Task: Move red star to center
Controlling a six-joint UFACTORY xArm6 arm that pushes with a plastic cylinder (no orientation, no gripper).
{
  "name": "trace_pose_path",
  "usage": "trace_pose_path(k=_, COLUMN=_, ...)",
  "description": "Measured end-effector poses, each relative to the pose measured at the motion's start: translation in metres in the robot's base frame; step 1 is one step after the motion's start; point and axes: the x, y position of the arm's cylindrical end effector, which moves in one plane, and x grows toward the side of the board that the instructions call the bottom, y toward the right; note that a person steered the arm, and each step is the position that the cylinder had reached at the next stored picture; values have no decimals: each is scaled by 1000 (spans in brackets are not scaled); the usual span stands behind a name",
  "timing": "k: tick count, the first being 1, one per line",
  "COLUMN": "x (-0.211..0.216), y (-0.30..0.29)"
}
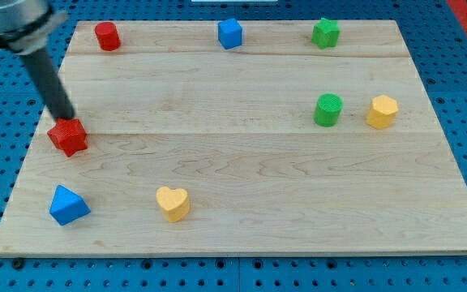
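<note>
One red star (68, 136) was seen near the wooden board's (242, 170) left edge, with bare wood stretching from it toward the view's right. Eight blocks were counted: from the star, a red cylinder (107, 36) above, blue triangle (69, 204) below, yellow heart (173, 203), blue cube (229, 33), green star (325, 32), green cylinder (327, 109), yellow hexagon (382, 111). The rod was tilted, my tip (69, 118) touching the star's top edge; no gripper was fitted

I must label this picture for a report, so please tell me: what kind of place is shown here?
Probably a robotics lab test bench. A wooden board lies on a blue perforated base, with small coloured blocks spread on it, such as the red star and the yellow heart. My tip is at the star's upper edge.
</note>
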Motion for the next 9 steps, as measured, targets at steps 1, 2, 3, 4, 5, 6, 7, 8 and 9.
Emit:
trace_pose_path(k=1, x=-4, y=-34)
trace_pose_path(k=2, x=49, y=-20)
trace_pose_path(k=3, x=51, y=17)
trace_pose_path(k=4, x=44, y=55)
trace_pose_path(k=5, x=44, y=98)
trace_pose_path(k=6, x=29, y=128)
trace_pose_path(k=7, x=7, y=154)
trace_pose_path(k=8, x=-8, y=177)
trace_pose_path(k=9, x=-11, y=182)
